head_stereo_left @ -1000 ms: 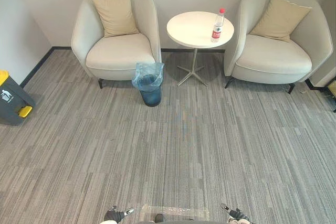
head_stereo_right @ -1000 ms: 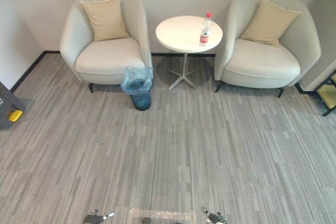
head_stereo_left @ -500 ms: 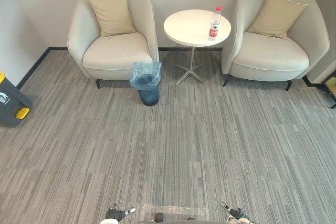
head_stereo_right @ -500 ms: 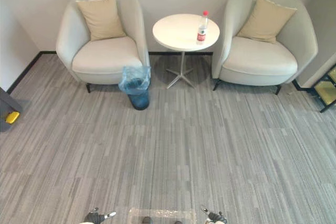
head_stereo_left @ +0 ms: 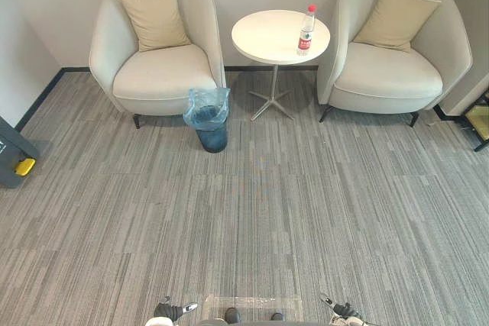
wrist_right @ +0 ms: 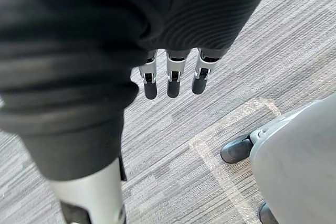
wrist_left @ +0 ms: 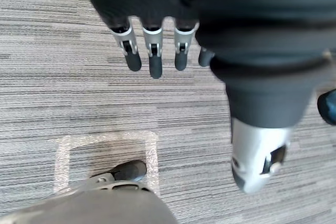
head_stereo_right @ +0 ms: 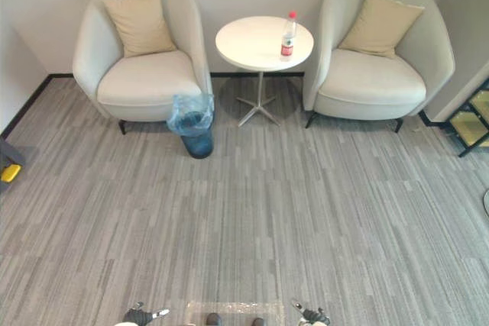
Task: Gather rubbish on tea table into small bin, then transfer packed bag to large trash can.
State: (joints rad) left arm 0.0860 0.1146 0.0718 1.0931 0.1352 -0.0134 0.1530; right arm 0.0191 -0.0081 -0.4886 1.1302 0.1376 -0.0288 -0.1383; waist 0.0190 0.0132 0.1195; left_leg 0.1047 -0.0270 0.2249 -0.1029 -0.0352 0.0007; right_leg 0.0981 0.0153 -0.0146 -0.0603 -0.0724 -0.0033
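A clear plastic bottle with a red cap and red label stands upright on the round white tea table between two armchairs. On the carpet in front of the left chair stands a small dark bin lined with a blue plastic bag. A large grey trash can with a yellow pedal sits at the left edge. My left hand hangs at my side over the carpet with straight fingers, holding nothing. My right hand hangs the same way, fingers straight and empty. Both hands peek in at the bottom edge, far from the table.
Two cream armchairs, each with a tan cushion, flank the table against the wall. A wide stretch of grey striped carpet lies between me and the furniture. A taped square marks the floor by my feet. A dark shelf corner shows at the right.
The whole picture has shifted left and slightly up, so the camera has moved. The bottle, table and bin keep their places. My hands hang as before.
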